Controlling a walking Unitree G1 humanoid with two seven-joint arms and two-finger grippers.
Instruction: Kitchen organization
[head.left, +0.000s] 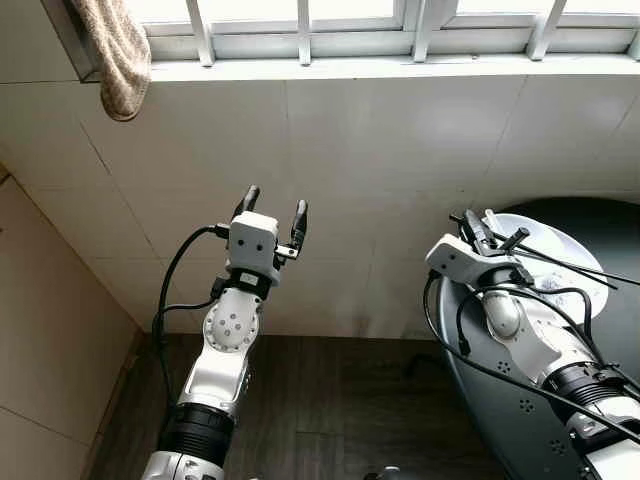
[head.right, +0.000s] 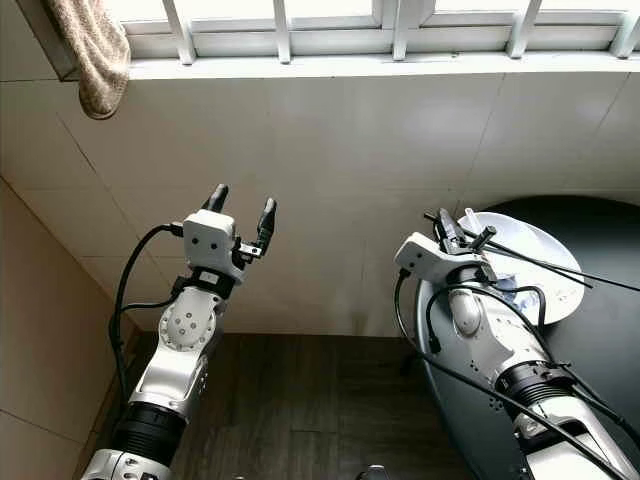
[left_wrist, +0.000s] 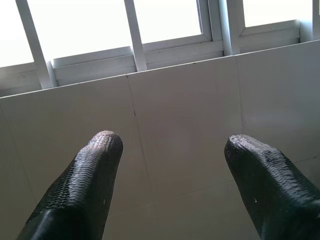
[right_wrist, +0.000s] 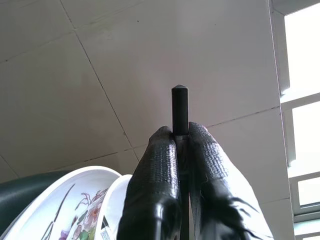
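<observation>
We see our right end effector pinched on a slim black rod over the floral plate on the dark round desk (likely lifting it clear), while the left end effector hangs spread, empty, before the tiled wall

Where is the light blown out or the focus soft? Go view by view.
Both eye views: window panes overexposed, tiled wall evenly lit, arms sharp. Left wrist view: panes glare pure white; open left pincer slightly soft. Right wrist view: window strip blown out; right pincer, shut on a black stick, sharp; floral plate a little soft.
</observation>
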